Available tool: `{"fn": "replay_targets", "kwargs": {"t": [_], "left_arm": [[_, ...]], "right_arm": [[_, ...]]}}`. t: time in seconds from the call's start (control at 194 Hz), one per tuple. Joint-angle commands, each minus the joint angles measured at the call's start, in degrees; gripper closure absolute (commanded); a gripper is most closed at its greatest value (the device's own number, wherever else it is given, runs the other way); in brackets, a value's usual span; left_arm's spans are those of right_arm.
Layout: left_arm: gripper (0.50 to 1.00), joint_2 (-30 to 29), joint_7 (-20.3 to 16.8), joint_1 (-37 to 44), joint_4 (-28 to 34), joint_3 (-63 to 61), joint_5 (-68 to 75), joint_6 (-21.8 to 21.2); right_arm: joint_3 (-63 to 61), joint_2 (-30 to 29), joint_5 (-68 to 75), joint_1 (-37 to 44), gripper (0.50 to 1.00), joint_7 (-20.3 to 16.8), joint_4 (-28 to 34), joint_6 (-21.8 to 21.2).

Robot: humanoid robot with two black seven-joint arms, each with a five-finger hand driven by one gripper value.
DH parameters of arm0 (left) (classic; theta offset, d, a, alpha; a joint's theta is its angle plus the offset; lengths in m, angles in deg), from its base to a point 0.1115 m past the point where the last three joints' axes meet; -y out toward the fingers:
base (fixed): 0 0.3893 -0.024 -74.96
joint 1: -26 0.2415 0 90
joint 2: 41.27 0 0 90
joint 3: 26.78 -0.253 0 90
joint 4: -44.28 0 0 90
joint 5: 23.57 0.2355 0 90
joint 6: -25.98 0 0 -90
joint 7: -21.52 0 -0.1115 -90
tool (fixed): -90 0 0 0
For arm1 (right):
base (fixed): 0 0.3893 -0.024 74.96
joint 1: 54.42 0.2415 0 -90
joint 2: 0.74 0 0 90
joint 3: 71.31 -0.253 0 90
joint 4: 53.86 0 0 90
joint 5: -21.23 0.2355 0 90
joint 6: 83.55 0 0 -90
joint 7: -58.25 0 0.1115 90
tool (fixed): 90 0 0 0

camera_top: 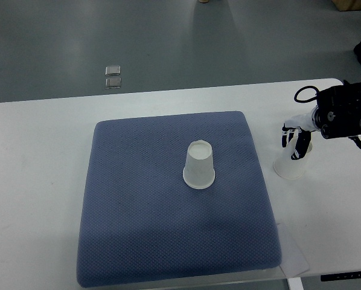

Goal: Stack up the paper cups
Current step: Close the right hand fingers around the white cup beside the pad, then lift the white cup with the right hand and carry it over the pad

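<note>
Right hand (296, 144) sat right of the blue mat (138, 241), fingers curled around the upturned base of a paper cup (287, 168) on the desk (35, 181). Second cup (199, 165) stood upside down at mat centre. Both looked light, thin-walled, easily crushed; best held gently by the sides. Left hand out of view.

Even, soft overhead light; soft, faint shadows.

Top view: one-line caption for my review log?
Right robot hand grips a cup beside the blue mat; another cup sits inverted on it.
</note>
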Motion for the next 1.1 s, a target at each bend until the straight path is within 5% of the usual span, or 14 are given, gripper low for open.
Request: {"fn": "replay_targets", "kwargs": {"t": [0.0, 0.571, 1.096], "left_arm": [[0.5, 0.0, 0.01, 0.01, 0.0, 0.0, 0.0, -0.01], [0.5, 0.0, 0.01, 0.01, 0.0, 0.0, 0.0, -0.01], [0.5, 0.0, 0.01, 0.01, 0.0, 0.0, 0.0, -0.01]], "right_arm": [[0.11, 0.0, -0.04, -0.02, 0.85, 0.01, -0.03, 0.16], [0.55, 3.16, -0.13, 6.57, 0.85, 0.1, 0.93, -3.0], [4.86, 8.35, -0.49, 39.18, 0.85, 0.19, 10.16, -18.03]]}}
